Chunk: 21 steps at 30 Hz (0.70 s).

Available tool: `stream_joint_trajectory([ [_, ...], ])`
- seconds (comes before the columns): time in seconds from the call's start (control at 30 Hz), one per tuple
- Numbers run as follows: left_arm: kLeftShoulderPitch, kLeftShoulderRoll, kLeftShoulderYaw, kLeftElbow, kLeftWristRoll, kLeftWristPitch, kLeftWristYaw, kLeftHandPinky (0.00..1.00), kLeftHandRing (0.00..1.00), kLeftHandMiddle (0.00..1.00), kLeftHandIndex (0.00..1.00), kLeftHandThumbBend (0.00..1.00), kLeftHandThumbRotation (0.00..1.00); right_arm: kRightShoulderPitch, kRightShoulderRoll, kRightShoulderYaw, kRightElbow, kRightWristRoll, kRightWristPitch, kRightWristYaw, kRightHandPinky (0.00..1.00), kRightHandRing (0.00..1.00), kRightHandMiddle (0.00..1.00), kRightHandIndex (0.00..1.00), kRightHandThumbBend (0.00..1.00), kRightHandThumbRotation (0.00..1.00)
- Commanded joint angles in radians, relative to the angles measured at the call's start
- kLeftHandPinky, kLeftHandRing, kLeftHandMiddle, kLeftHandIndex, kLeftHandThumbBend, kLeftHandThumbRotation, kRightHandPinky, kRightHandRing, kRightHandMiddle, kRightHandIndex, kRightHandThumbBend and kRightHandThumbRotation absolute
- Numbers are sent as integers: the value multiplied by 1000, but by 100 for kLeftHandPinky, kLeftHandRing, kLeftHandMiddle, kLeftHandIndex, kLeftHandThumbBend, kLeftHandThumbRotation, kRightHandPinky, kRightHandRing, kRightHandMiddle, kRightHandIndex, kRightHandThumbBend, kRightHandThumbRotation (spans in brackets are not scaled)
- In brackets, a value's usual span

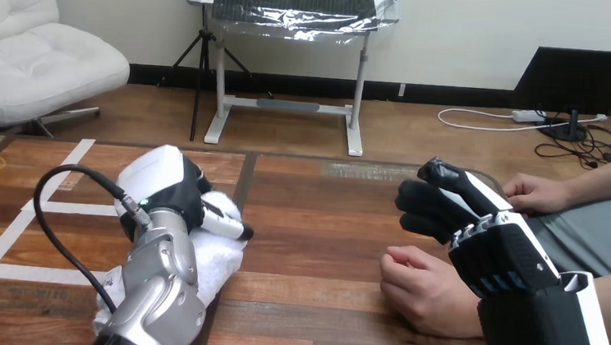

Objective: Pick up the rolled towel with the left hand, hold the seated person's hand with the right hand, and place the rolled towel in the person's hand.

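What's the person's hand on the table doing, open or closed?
Closed: the person's hand lies on the table in a loose fist, fingers curled under. No open palm for the towel.

We take this for a robotics lab or test room, not a home. Signs noted: a brown wooden plank table marked with strips of white tape laid in straight lines and right angles; a machine left arm with a silver metal forearm and a black-and-white right arm over the boards; a person's hand resting on the table beside the right arm
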Motion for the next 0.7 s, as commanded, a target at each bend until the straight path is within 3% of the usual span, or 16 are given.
stream_joint_trajectory([
  [0.0,-19,22,41,-127,1,-35,34,15,23,33,41,72,0,-43,14,-12,-35,-5,-6,-7,75,78,79,82,89,100],
  [0.4,74,-20,129,-329,-41,-122,117,13,21,30,42,74,0,-70,6,-39,-23,-16,14,-7,74,78,79,82,85,98],
  [0.67,130,-52,175,-449,-75,-203,186,12,19,28,42,70,0,-112,-13,-91,5,-42,46,-7,79,82,82,84,85,96],
])
